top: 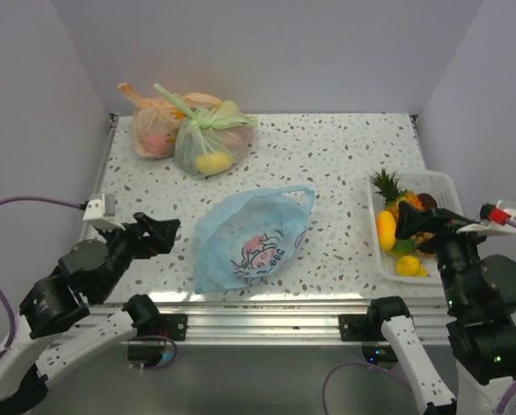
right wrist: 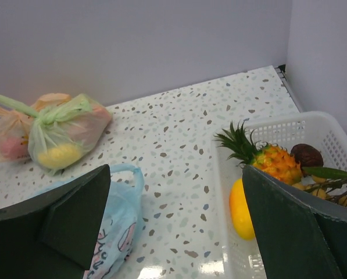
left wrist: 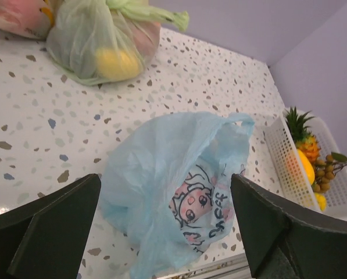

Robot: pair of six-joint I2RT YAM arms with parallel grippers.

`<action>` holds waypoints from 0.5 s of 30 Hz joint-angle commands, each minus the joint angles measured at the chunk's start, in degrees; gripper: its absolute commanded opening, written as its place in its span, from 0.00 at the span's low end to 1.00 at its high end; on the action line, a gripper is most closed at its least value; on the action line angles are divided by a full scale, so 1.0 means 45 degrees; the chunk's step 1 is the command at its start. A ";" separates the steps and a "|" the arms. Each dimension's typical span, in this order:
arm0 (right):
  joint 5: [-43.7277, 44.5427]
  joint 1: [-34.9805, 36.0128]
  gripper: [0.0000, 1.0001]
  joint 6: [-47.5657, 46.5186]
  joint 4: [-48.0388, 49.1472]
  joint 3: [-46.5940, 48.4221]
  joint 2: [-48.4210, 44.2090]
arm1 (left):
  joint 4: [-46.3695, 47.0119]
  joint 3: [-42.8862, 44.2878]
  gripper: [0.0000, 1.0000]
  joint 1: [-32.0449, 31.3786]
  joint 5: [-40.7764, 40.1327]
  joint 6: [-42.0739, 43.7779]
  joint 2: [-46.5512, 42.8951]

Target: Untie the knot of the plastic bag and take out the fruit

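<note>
The light blue plastic bag (top: 251, 239) lies flat and slack in the middle of the table, cartoon print up, with its handle loop (top: 302, 194) loose and no knot showing. It also shows in the left wrist view (left wrist: 179, 186) and the right wrist view (right wrist: 118, 224). The fruit lies in the white basket (top: 446, 183) at the right: pineapple (top: 389, 192), yellow piece (top: 385, 230), tan berries (top: 425, 238), a dark one (top: 428, 201). My left gripper (top: 167, 232) is open and empty left of the bag. My right gripper (top: 417, 223) is open and empty above the basket.
A green translucent bag (top: 209, 140) and an orange translucent bag (top: 156, 128), both knotted with fruit inside, sit at the back left. Purple walls close the back and both sides. A metal rail (top: 266, 311) runs along the near edge.
</note>
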 commanded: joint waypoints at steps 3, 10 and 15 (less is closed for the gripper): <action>0.0513 0.0163 0.99 -0.0877 -0.0189 -0.0997 -0.2035 | -0.1278 0.0959 1.00 0.0007 -0.1972 0.0770 -0.1458; 0.0729 0.0222 0.99 -0.1677 -0.0949 -0.1174 -0.3992 | -0.1649 0.0764 1.00 -0.0012 -0.2987 0.0751 -0.2710; 0.0669 0.0261 0.99 -0.1619 -0.1205 -0.1524 -0.4497 | -0.0908 0.0257 1.00 0.0007 -0.3164 0.1044 -0.3470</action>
